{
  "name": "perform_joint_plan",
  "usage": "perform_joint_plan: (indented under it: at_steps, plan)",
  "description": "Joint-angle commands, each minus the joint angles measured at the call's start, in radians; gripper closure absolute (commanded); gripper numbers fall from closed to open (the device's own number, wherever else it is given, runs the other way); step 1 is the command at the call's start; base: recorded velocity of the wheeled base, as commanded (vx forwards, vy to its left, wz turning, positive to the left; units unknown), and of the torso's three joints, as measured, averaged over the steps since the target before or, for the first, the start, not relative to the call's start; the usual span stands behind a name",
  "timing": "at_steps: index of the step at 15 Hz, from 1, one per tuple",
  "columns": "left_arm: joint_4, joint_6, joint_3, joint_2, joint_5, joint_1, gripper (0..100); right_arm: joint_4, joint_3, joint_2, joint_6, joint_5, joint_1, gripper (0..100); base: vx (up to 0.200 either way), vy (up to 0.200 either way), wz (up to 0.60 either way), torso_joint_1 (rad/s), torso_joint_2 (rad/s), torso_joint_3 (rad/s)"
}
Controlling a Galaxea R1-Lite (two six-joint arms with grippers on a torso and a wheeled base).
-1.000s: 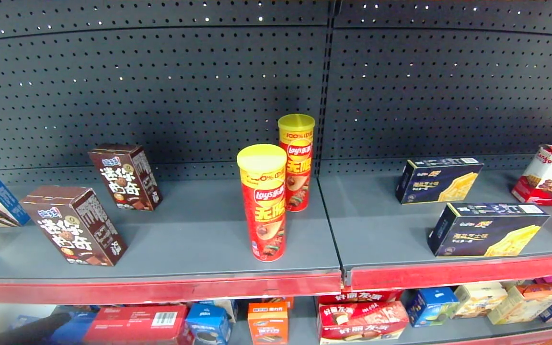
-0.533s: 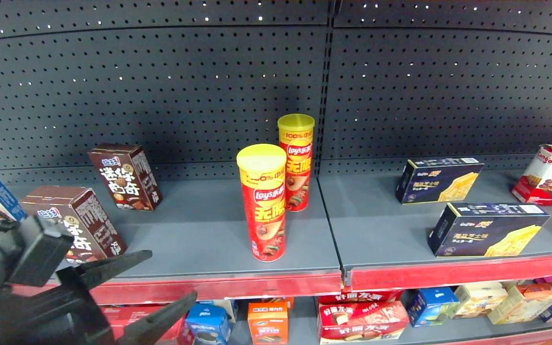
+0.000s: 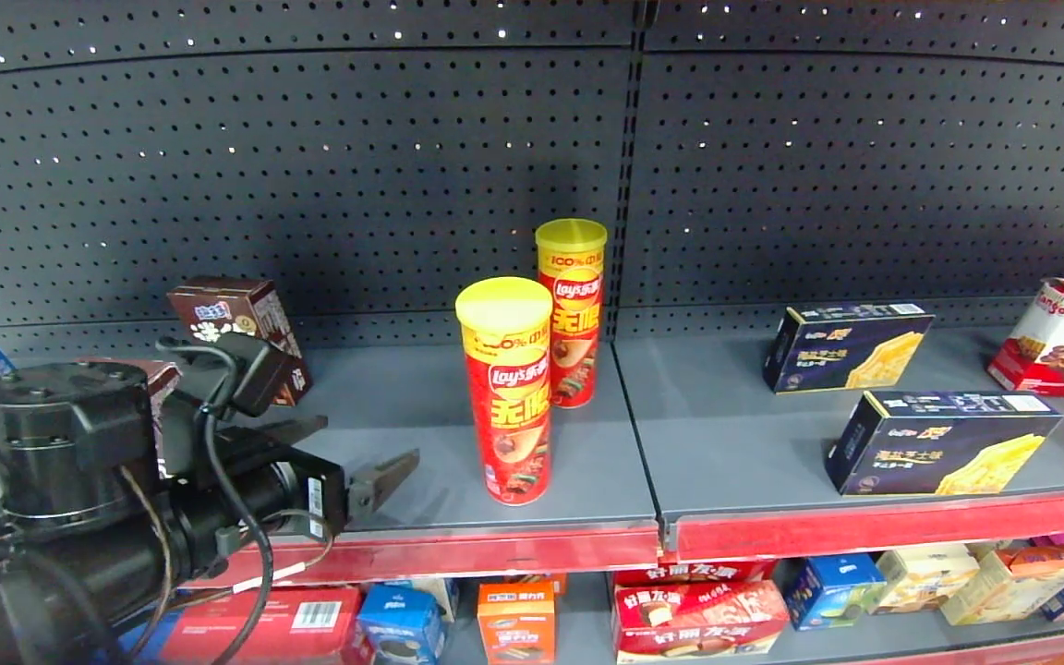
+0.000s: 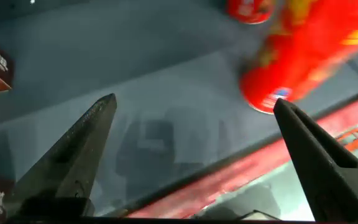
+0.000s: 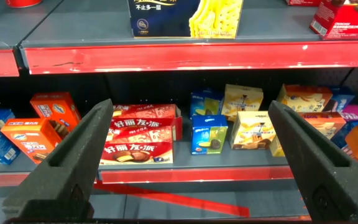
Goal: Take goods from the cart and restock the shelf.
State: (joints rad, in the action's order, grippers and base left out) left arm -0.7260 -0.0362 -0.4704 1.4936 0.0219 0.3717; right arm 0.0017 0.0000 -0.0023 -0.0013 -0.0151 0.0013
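1. The left hand [image 3: 370, 441] is open and empty. It sits low over the front of the grey metal shelf [image 3: 403, 388], with its fingers pointing to the robot's right.
2. The tall red crisp can with a yellow lid [image 3: 506, 392] stands just right of it, near the shelf's front edge.
3. The can's long axis is vertical, lid up. A matching can [image 3: 571, 309] stands behind it.
4. The right hand [image 5: 189, 109] is spread open and empty, facing lower shelves, so the left arm is likely nearer.

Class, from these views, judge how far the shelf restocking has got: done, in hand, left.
Done, seemingly: a front can and a rear can stand upright on the shelf. In hand: nothing; the left tool hangs open by the front can, the right tool open before the lower shelf. Left: bare shelf space suggests more goods to fetch.
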Motion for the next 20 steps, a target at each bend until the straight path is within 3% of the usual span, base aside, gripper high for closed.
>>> perform_joint_plan:
  at_steps: [1,8,14,20]
  plan:
    - [-0.007,-0.001,-0.030,0.070,-0.002,-0.004,0,0.000,0.000,0.002,0.000,0.000,0.000,0,0.000,0.000,0.00,0.000,0.00,0.000]
    - [-0.015,-0.005,-0.086,0.100,0.021,0.010,0,0.000,0.000,0.002,0.000,0.000,0.000,0,0.000,0.000,0.00,0.000,0.00,0.000]
    - [-0.015,-0.004,-0.100,0.108,0.102,0.012,0,0.000,0.000,0.002,0.000,0.000,0.000,0,0.000,0.000,0.00,0.000,0.00,0.000]
    - [-0.023,-0.004,-0.160,0.162,0.104,0.029,0,0.000,0.000,0.002,0.000,0.000,0.000,0,0.000,0.000,0.00,0.000,0.00,0.000]
